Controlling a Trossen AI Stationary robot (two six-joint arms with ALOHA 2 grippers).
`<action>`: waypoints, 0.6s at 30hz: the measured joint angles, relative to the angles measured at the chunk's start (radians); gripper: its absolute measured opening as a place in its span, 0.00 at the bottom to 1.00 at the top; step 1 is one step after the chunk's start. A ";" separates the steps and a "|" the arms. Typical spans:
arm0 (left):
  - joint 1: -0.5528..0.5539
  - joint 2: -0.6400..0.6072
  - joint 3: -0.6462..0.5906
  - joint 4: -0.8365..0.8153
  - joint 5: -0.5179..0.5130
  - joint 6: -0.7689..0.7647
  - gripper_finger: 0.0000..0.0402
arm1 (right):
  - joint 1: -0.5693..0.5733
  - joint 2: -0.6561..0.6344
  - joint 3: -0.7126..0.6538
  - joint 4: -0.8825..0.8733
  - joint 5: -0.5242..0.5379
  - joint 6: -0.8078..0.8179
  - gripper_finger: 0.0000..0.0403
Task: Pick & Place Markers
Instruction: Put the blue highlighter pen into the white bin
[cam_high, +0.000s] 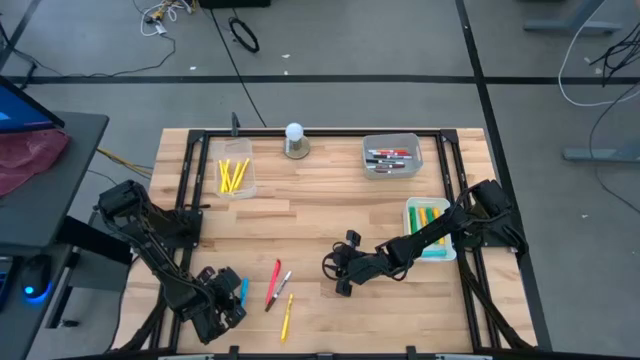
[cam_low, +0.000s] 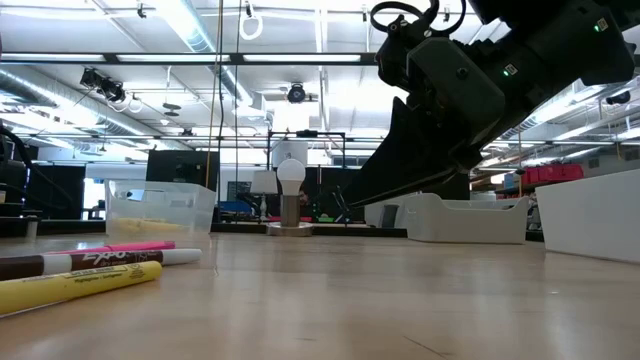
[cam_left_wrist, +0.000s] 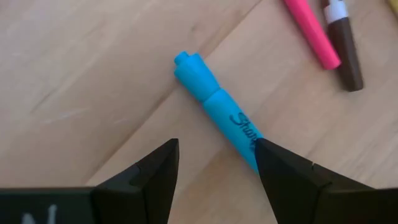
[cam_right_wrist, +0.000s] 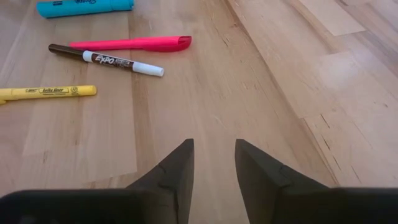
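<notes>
Four markers lie flat on the table near its near edge: a blue marker (cam_left_wrist: 211, 102) (cam_high: 243, 291), a pink marker (cam_right_wrist: 134, 43) (cam_high: 273, 283), a brown-and-white Expo marker (cam_right_wrist: 106, 60) (cam_high: 283, 283) and a yellow marker (cam_right_wrist: 46, 91) (cam_high: 287, 316). My left gripper (cam_left_wrist: 217, 155) (cam_high: 228, 300) is open just over the blue marker, and one finger covers the marker's lower barrel. My right gripper (cam_right_wrist: 214, 152) (cam_high: 335, 272) is open above bare wood to the right of the markers. My left gripper comes at the blue marker from above. One finger (cam_left_wrist: 273, 168) overlaps the marker's printed barrel (cam_left_wrist: 244, 129), and the cap end (cam_left_wrist: 189, 65) shows clear. The marker lies flat on the table. I cannot tell whether the finger touches it.
A clear bin with yellow markers (cam_high: 235, 175) stands far left, a bin with red and dark markers (cam_high: 390, 157) far right, and a bin with green and yellow markers (cam_high: 428, 225) at the right edge. A white light bulb on a grey base (cam_high: 294, 140) stands at the far middle.
</notes>
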 joint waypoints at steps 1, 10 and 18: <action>0.000 0.000 0.000 0.006 -0.002 0.001 0.55 | 0.000 0.000 0.000 0.000 0.000 0.000 0.29; 0.003 0.001 0.000 0.018 -0.059 -0.061 0.55 | 0.000 0.000 0.000 0.001 0.000 0.000 0.29; 0.061 0.073 0.001 0.097 -0.011 -0.007 0.44 | 0.000 0.000 0.000 0.003 0.001 0.000 0.29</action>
